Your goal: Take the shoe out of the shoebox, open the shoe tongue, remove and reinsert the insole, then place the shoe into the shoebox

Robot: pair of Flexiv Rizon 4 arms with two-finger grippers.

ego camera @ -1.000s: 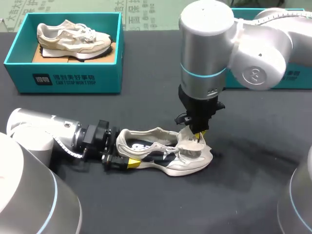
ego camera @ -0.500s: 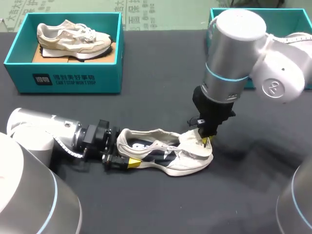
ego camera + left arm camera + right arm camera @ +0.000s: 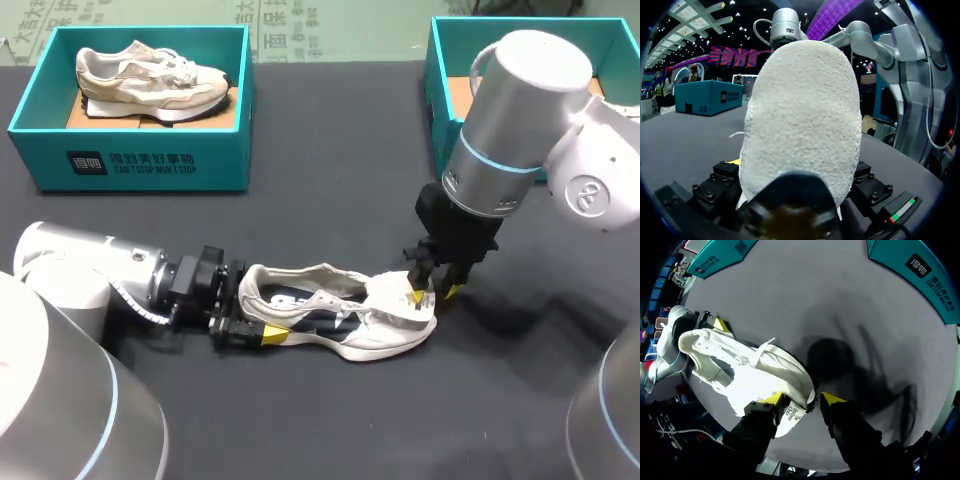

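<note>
A cream and black shoe (image 3: 340, 315) stands upright on the dark table, toe to the right. My left gripper (image 3: 250, 310) is shut on its heel; in the left wrist view the heel (image 3: 800, 115) fills the space between the left gripper's (image 3: 796, 164) fingers. At the toe end my right gripper (image 3: 433, 293) stands open. The pulled-out tongue (image 3: 792, 415) lies between the right gripper's (image 3: 803, 400) yellow tips, against one finger only. The insole is visible.
A teal shoebox (image 3: 130, 160) at the back left holds a second cream shoe (image 3: 150, 75). Another teal box (image 3: 445, 60) stands at the back right, partly behind my right arm. Bare table lies in front of the shoe.
My right gripper has opened and let go of the tongue while its arm swung to the right. The left arm and the shoe's heel have stayed put.
</note>
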